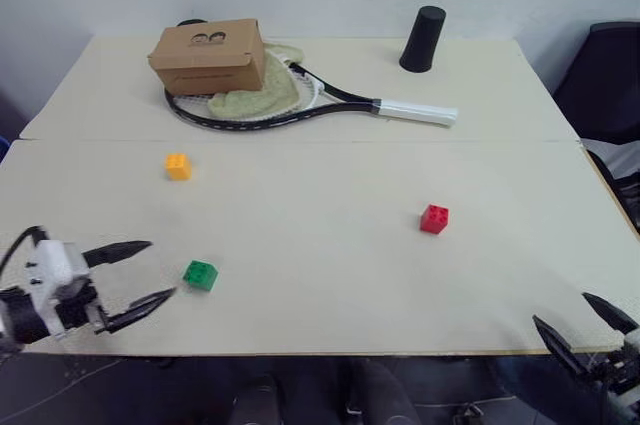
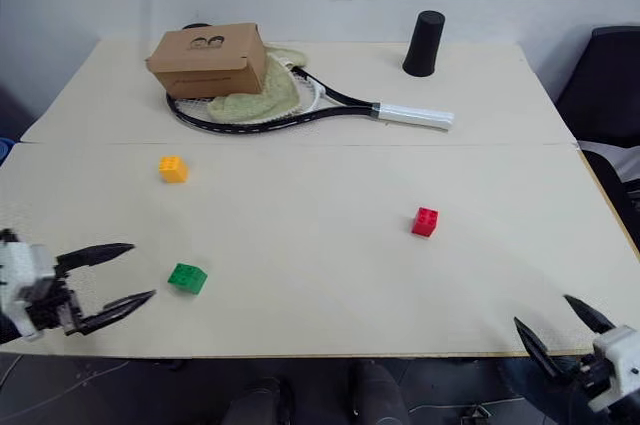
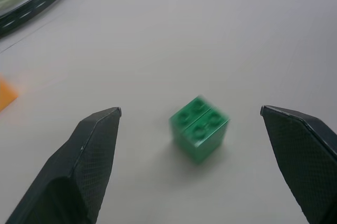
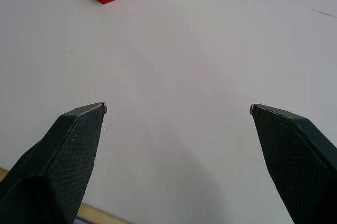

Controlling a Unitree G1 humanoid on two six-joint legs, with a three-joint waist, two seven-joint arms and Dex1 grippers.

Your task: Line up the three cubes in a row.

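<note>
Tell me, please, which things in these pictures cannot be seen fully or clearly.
- Dark object behind the cardboard box, head views: the box hides most of it, so I cannot tell what it is.
- Racket head: partly covered by the box and the pale cloth.
- Orange-yellow cube, left wrist view: cut off by the edge.
- Green cube, left wrist view: slightly blurred.
- Black chair, head views: cut off by the edge.

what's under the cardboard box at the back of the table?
The cardboard box sits on a pale green cloth, which lies over the head of the racket. Something dark peeks out behind the box; what it is, and anything beneath, is covered.
</note>
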